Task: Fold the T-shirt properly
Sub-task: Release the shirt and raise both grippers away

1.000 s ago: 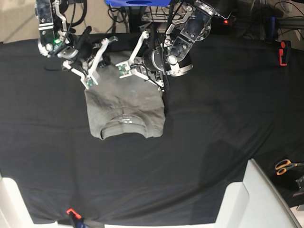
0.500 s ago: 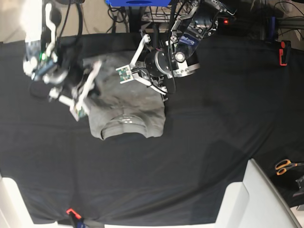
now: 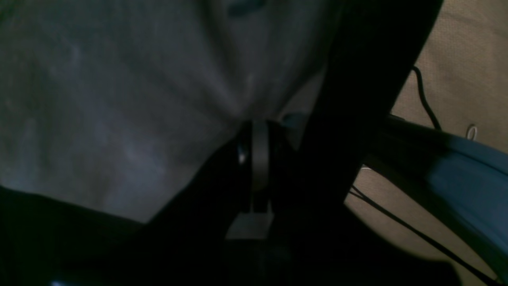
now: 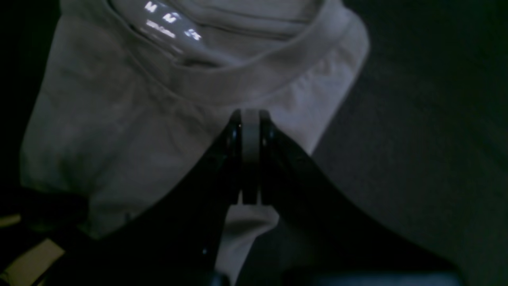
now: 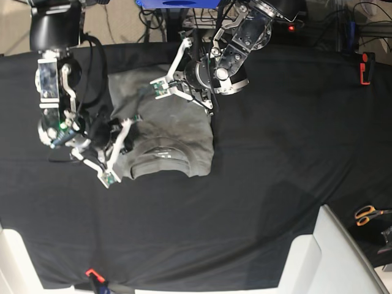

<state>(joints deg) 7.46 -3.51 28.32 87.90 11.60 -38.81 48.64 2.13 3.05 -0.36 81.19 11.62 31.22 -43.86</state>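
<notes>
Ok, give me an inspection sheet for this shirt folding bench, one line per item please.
Surface: black table cloth covers the bench.
Job's things: grey T-shirt, partly folded, collar toward the near edge.
Clutter: orange-handled scissors at the near right; red object at the far right.
Grippers: right claw shut on the T-shirt near the collar; left claw shut on the T-shirt's far edge.
Cables: black leads behind the bench.
Surroundings: white panels at the near edge.
</notes>
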